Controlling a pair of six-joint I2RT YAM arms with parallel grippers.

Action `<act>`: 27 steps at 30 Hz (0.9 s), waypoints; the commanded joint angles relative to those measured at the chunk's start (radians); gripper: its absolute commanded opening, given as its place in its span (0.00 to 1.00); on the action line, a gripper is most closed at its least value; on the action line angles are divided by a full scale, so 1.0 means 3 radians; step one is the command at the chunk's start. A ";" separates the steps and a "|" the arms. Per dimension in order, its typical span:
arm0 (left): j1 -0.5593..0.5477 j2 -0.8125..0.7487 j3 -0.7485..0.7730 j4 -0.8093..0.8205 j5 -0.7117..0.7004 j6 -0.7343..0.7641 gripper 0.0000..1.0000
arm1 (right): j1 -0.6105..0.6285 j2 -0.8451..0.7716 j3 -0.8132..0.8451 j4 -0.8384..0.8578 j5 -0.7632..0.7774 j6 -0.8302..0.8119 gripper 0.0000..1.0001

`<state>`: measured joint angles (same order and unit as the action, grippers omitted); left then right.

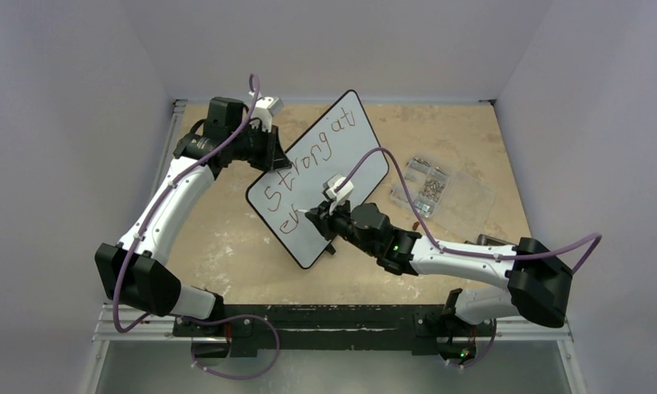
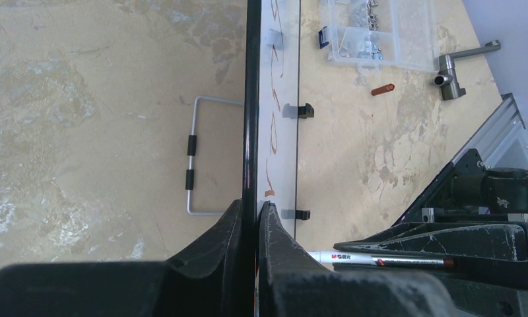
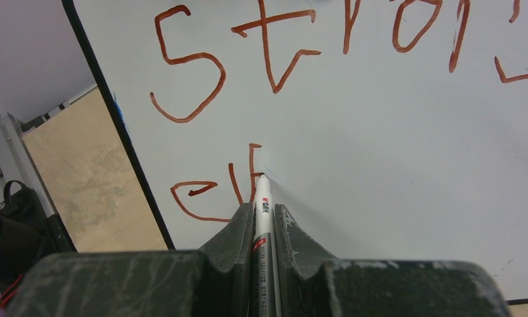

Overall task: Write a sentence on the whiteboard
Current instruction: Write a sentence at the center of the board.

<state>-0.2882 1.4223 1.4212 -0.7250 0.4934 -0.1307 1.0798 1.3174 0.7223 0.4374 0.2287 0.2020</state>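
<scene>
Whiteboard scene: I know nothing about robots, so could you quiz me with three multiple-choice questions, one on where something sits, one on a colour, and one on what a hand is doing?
1. Where is the clear plastic box of metal bits?
A) on the table, to the right of the whiteboard
B) on top of the board
C) held up in the air

2. What colour is the writing?
A) blue
B) green
C) reddish-brown

3. What is the right hand doing?
A) hanging open, holding nothing
B) shut on a marker pen, its tip at the board
C) gripping the box

Answers:
1. A, since the top view shows it lying on the table past the board's right edge.
2. C, as every letter is reddish-brown.
3. B, because the right wrist view shows the fingers closed around the pen, with its tip at the last stroke.
</scene>
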 commanded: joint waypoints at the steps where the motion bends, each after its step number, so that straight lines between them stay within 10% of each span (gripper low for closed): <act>1: 0.0035 -0.0088 0.0003 -0.0025 -0.0574 0.0251 0.00 | -0.0015 0.0049 0.0129 -0.0058 0.0260 -0.0029 0.00; 27: 0.0033 -0.0091 0.0003 -0.0032 -0.0581 0.0251 0.00 | -0.0015 0.0070 0.0184 -0.0010 -0.0059 -0.0072 0.00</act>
<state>-0.2855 1.4193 1.4212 -0.7246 0.4839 -0.1280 1.0790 1.3369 0.7723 0.4038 0.2562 0.1898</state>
